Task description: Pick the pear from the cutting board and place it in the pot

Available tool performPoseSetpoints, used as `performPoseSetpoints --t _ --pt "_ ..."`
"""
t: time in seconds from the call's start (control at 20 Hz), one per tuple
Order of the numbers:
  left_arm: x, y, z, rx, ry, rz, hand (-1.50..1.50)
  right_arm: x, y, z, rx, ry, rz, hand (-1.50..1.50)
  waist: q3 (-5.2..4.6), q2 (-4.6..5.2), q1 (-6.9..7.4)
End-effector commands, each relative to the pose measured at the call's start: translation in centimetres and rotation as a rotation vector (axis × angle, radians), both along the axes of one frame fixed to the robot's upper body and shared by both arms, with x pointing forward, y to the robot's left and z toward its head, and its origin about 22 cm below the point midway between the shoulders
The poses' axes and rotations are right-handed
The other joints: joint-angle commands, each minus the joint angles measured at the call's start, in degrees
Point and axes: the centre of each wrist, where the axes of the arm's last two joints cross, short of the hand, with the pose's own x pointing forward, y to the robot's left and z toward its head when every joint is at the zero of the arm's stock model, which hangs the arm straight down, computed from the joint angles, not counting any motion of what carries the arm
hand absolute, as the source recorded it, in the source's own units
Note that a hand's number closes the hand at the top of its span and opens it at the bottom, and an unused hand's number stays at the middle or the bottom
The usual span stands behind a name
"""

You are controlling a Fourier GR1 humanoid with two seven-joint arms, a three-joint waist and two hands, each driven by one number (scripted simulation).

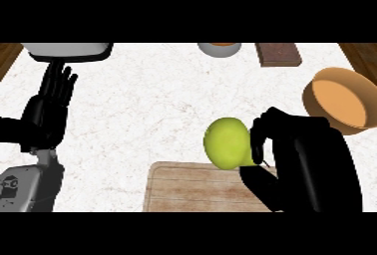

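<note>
Just over the far edge of the cutting board [190, 189], the pear [227, 143] is held by the right hand [298, 142], whose fingers and thumb are curled round the fruit's right side. The pear's lower end is seen against the board's far edge; whether it touches the wood cannot be told. The pot [329, 75] is set on the counter [147, 109] beyond the board's far right corner, apart from it. Well left of the board, the left hand [50, 107] is held open, fingers straight.
</note>
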Motion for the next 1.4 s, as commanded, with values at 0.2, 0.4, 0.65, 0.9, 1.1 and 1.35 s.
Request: performPoseSetpoints --t 0.2,0.4,0.65,0.9,1.1,1.35 --pt "-0.6 0.4 0.3 -0.007 -0.006 -0.025 0.0 -1.4 -7.4 4.4 0.057 -0.114 -0.232 1.5 0.07 0.44 0.67" --pt "-0.6 0.6 -0.1 0.008 0.004 -0.019 0.0 1.7 -12.0 5.5 0.058 -0.068 -0.271 1.5 0.08 0.54 1.02" --pt "0.4 -1.3 1.0 0.006 -0.021 -0.021 0.0 2.9 -19.2 4.4 0.038 -0.027 -0.32 1.5 0.12 0.52 0.67" --pt "-0.9 -0.1 1.3 0.009 -0.018 -0.025 0.0 4.9 -25.9 3.7 0.085 -0.035 -0.355 1.5 0.11 0.53 1.26" --pt "0.3 -0.7 1.2 0.011 -0.019 -0.024 0.0 7.2 -27.8 -1.3 0.063 -0.001 -0.31 1.5 0.11 0.67 1.28" --pt "0.0 0.5 1.2 -0.003 -0.001 -0.034 0.0 9.4 -32.5 1.2 0.028 -0.012 -0.318 1.5 0.09 0.64 1.63"
